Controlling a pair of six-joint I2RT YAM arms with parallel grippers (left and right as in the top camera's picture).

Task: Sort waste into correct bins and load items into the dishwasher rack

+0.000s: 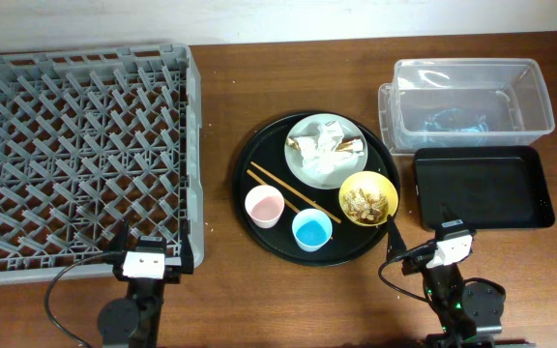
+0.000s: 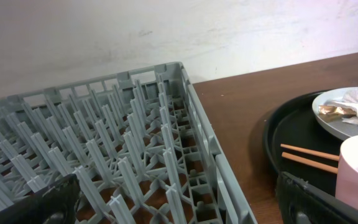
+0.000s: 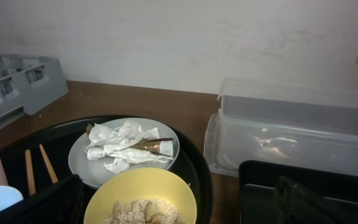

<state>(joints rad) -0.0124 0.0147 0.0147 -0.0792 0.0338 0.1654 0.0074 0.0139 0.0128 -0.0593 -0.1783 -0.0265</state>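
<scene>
Left gripper [image 1: 155, 249]: fingers spread wide, nothing between them; it sits at the near table edge, by the rack's near right corner.
Right gripper [image 1: 421, 224]: fingers spread wide and empty, at the near edge between round tray and black tray, one finger close to the bowl.
Table [image 1: 288, 68]: dark brown wood, against a pale wall.
Rack [image 1: 75, 145]: grey, square, rows of upright pegs; it fills the left of the table and nothing is loaded in it.
Round tray [image 1: 259, 159]: black, mid-table, just right of the rack; it carries the plate, bowl, cups and chopsticks.
Tub [image 1: 472, 66]: clear plastic, far right; whether anything lies inside cannot be told.
Black tray [image 1: 482, 188]: shallow, bare, just nearer than the tub and touching or almost touching it.
Plate [image 1: 306, 172]: pale, on the far part of the round tray.
Bowl [image 1: 344, 198]: yellow, at the plate's near right edge.
Pink cup [image 1: 265, 206]: upright, near left on the round tray.
Blue cup [image 1: 311, 230]: upright, just right of the pink cup.
Chopsticks [image 1: 283, 186]: two, side by side, slanting between plate and cups.
Paper [image 3: 114, 146]: white, crumpled, on the plate.
Wrapper [image 3: 151, 146]: brown and white, against the paper on the plate.
Scraps [image 1: 367, 200]: beige crumbs heaped in the bowl.
</scene>
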